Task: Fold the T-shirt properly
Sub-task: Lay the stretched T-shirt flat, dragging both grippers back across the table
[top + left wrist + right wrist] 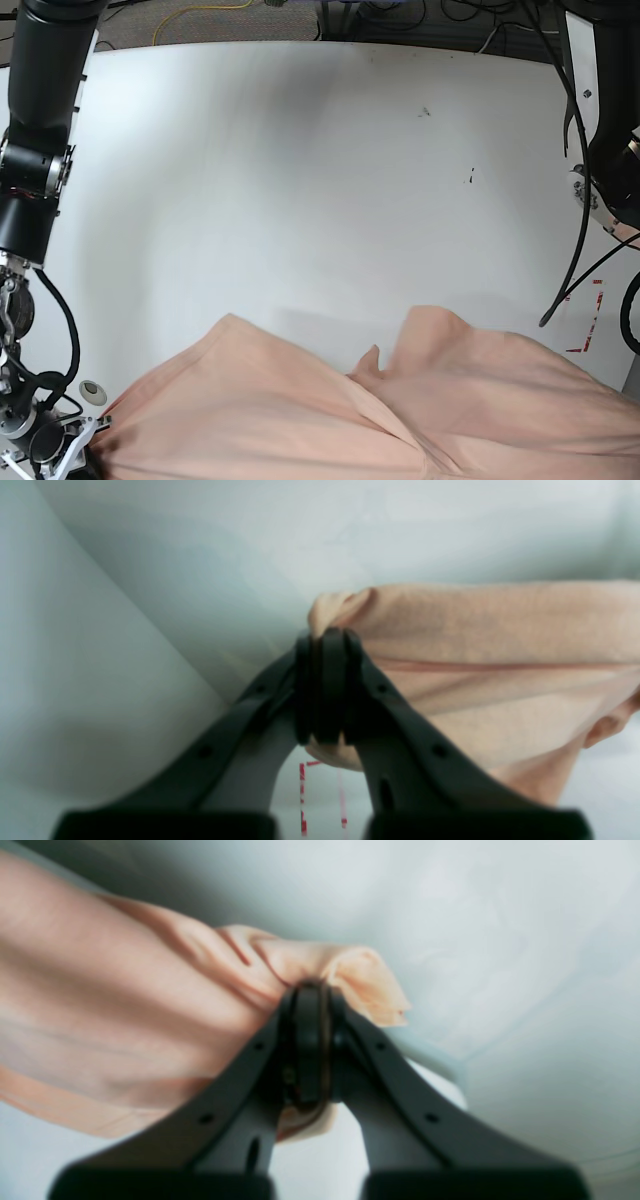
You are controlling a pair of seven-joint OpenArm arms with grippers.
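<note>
Left claw [325, 690] and right claw [307, 1045] each clench a corner of the T-shirt [300, 410]. Pinched apart, they hold it up, still rumpled, above the tabletop [300, 180] for folding.

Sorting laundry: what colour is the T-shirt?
Plain peach-pink T-shirt, clearest in the base view.

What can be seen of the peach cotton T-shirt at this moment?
The peach, soft-looking cotton T-shirt hangs rumpled between the two grippers above the white table, running out of the base view at the bottom; no emblem shows. A fold ridge crosses its middle and a flap stands up near the centre. The left gripper and right gripper are each shut on a bunched edge of it.
</note>
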